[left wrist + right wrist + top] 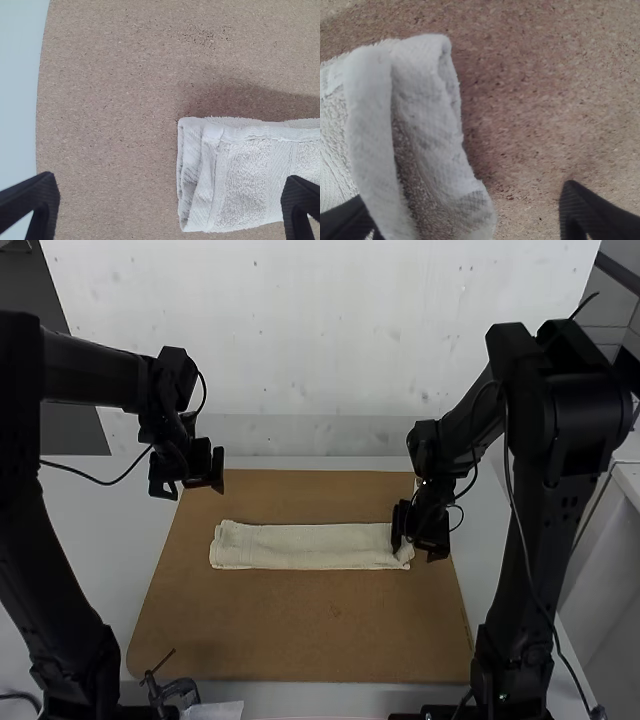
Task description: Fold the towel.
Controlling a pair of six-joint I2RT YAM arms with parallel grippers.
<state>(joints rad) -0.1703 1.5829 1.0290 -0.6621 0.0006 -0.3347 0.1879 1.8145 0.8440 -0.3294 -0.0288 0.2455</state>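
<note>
The cream towel point(310, 546) lies as a long narrow strip of several layers across the brown board, with its near and far edges roughly parallel. My left gripper point(188, 483) hangs open beyond and to the left of the strip's left end; in the left wrist view the gripper point(170, 207) has the towel's end point(245, 175) partly between its spread fingers. My right gripper point(417, 546) is low at the strip's right end. The right wrist view has this gripper point(467, 215) open, one finger over the towel point(425, 105), whose end has a raised, rumpled flap.
The brown board point(300, 630) extends around the towel, on a pale table point(490, 560). Near the board's front left corner is a metal clamp point(178, 692), with a pale sheet point(222, 710) beside it. A light wall stands behind the table.
</note>
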